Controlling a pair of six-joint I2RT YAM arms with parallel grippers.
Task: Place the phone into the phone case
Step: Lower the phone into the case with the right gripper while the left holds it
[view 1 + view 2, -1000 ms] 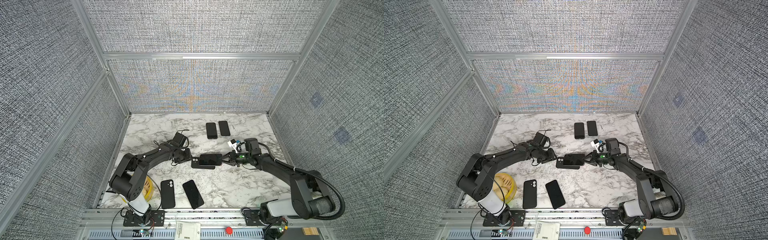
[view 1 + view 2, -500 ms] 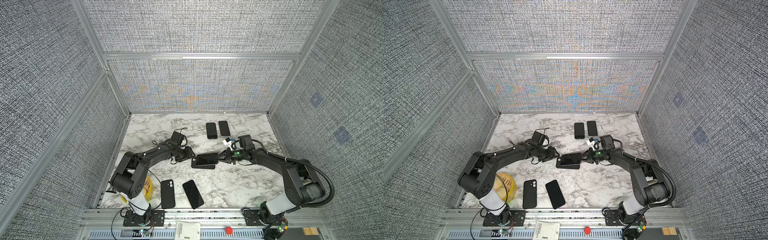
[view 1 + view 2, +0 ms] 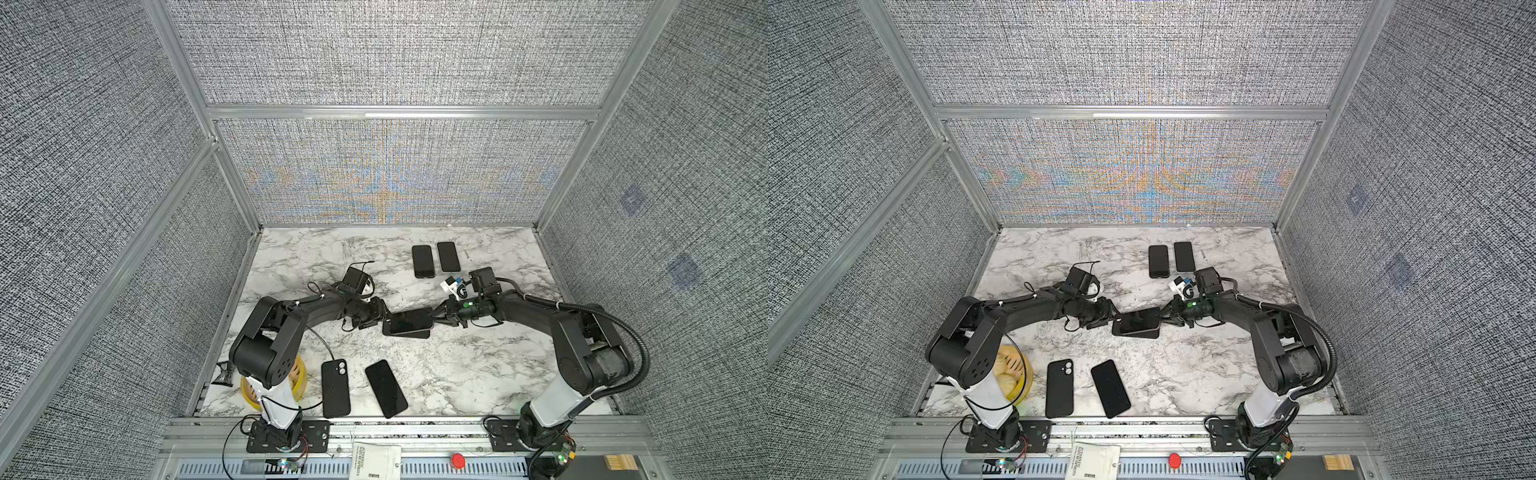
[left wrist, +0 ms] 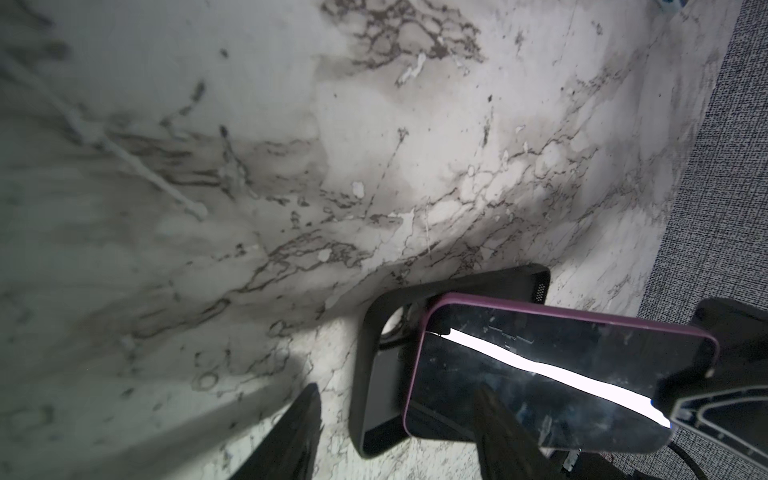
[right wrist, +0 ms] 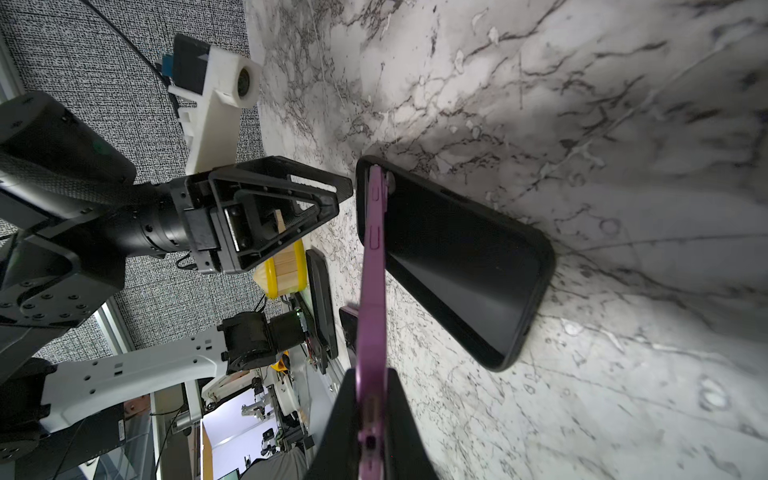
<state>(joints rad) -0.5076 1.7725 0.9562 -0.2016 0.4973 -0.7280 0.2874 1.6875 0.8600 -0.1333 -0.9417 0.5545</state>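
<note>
Here, the right gripper (image 3: 438,321) is pinching one short end of the purple-rimmed, dark-screened phone (image 3: 409,321) and holds it tilted over the black rubbery phone case (image 3: 405,333). The case lies open side up near the middle of the white marble-patterned table (image 3: 478,374). The phone's lower end dips into the case's camera-hole end (image 5: 374,174); whether it is seated I cannot tell. At nine o'clock of the case, the left gripper (image 3: 384,322) has its jaws spread, just beside the case and gripping nothing. A pair of dark phones (image 3: 423,261) lies at twelve o'clock.
</note>
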